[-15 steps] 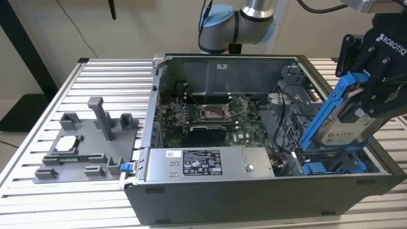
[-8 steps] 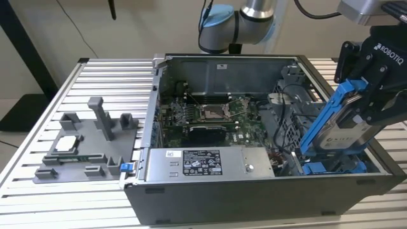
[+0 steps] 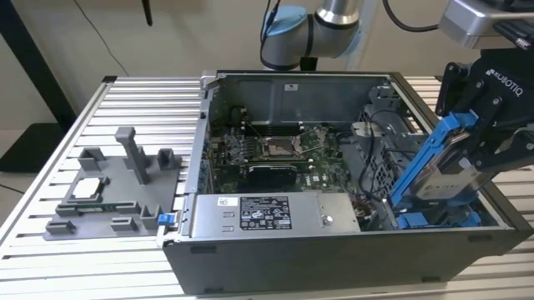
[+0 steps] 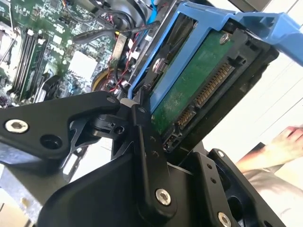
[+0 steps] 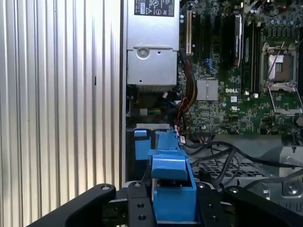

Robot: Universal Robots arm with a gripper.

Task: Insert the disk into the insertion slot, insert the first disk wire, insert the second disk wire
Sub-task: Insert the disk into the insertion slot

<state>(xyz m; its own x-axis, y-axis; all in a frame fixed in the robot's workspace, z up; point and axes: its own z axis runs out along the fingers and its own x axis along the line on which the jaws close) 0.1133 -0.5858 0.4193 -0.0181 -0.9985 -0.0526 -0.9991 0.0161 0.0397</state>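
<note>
My gripper (image 3: 491,150) is shut on the disk (image 3: 448,177), a silver-grey drive clipped in a bright blue carrier (image 3: 419,159). The disk hangs tilted, its lower end down by the blue fittings of the insertion slot (image 3: 438,217) in the grey drive cage at the exterior view's right. In the second wrist view the disk's green circuit board (image 4: 196,87) and its connector face the camera, clamped by the black fingers (image 4: 142,142). In the first wrist view the blue carrier (image 5: 173,187) stands between the gripper (image 5: 173,210) fingers, above the perforated cage (image 5: 222,166). Black cables (image 5: 222,150) lie across the cage.
The open computer case (image 3: 334,250) lies on a slatted aluminium table (image 3: 134,94). Inside are the motherboard (image 3: 276,150) and a grey power supply box (image 3: 276,214). A grey fixture (image 3: 109,187) sits at the exterior view's left. A person's hand (image 4: 286,142) is beyond the case.
</note>
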